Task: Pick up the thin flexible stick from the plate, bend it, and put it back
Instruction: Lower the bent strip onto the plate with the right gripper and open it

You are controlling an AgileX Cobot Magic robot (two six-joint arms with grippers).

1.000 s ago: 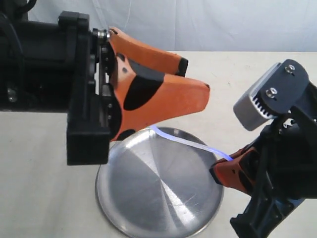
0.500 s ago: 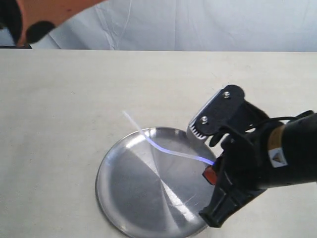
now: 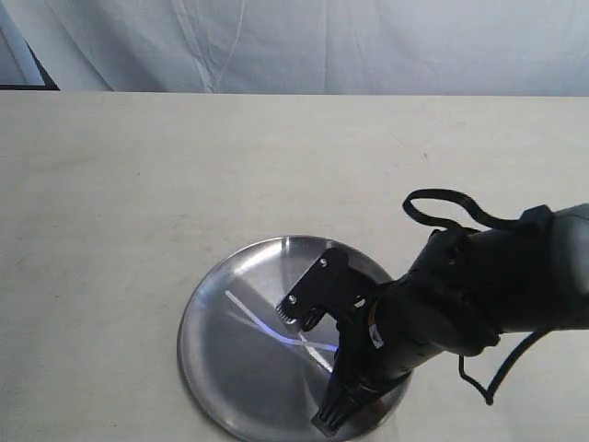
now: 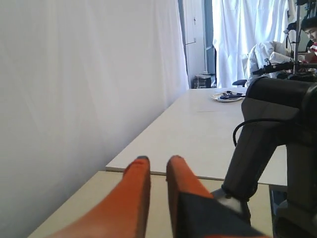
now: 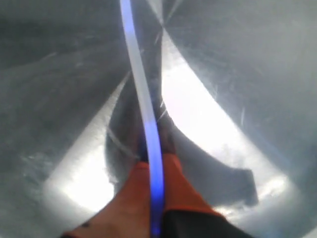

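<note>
Right gripper (image 5: 151, 171) low over plate (image 3: 198, 368), pinched tight on one end of stick (image 5: 141, 99); stick's long axis runs straight out from gripper across plate centre, close over metal; left gripper (image 4: 157, 161) nearly closed, empty, away from plate; right arm nearer.

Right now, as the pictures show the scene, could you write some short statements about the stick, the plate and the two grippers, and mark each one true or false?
1. The right gripper is shut on the thin flexible stick. True.
2. The stick lies on the bare table, outside the plate. False: it is over the plate.
3. The left gripper holds one end of the stick. False: it holds nothing and points into the room.
4. The plate stands on the light table. True.
</note>
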